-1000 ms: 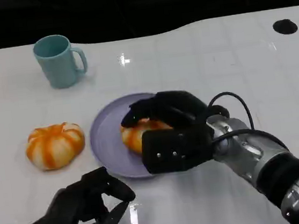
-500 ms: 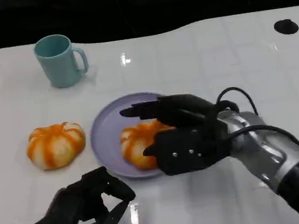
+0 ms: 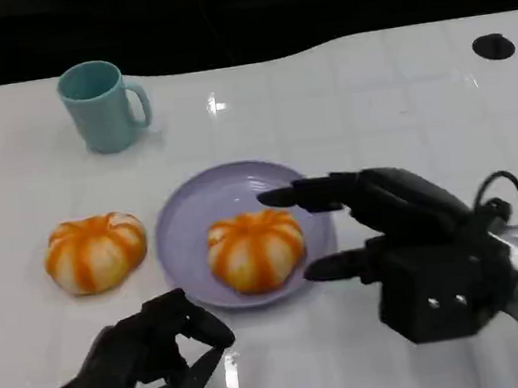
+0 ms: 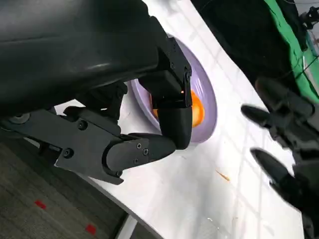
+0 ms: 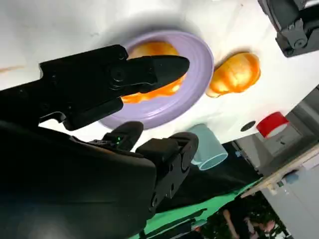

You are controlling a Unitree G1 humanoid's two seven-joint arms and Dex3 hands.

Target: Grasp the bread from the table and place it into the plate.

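Bread (image 3: 255, 251) on plate (image 3: 185, 223), right hand (image 3: 404, 234) seemingly apart

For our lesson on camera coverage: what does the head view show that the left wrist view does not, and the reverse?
Head view alone: the teal mug and a second bread lying on the table beside the plate. Left wrist view alone: the dark floor below the table edge. Both share the purple plate holding a bread, the open right hand beside it, and the left hand.

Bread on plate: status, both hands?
Right hand open, clear of bread. Bread sits in plate. Left hand curled, holds nothing. Second bread on table, outside plate.
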